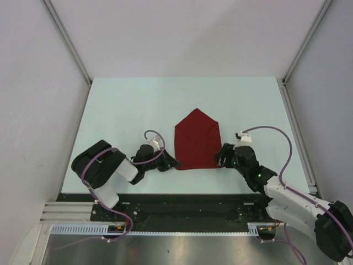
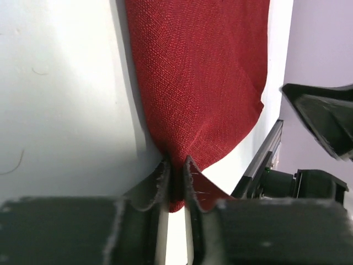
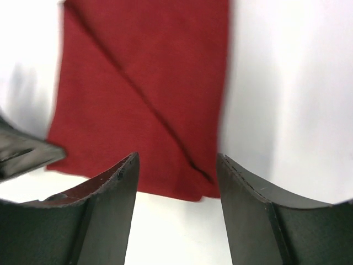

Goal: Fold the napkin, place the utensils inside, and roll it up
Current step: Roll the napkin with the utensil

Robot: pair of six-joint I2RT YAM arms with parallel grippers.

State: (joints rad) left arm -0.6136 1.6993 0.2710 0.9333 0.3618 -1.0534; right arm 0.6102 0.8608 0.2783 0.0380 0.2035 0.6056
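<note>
Centrally on the pale table (image 1: 138,105), just below the middle of the top view, the dark red napkin (image 1: 197,141) lay folded flat, pointed at its upper end. The left gripper (image 1: 170,163) sat at its lower left corner, fingers pressed nearly together with a pinch of the cloth's corner caught between them. The right gripper (image 1: 223,157) stood spread wide just beside the lower right corner, gripping nothing.

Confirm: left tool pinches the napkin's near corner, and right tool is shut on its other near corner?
Wrong on the right tool: it is open, holding nothing, per the right wrist view. The left tool does pinch a near corner of the napkin.
</note>
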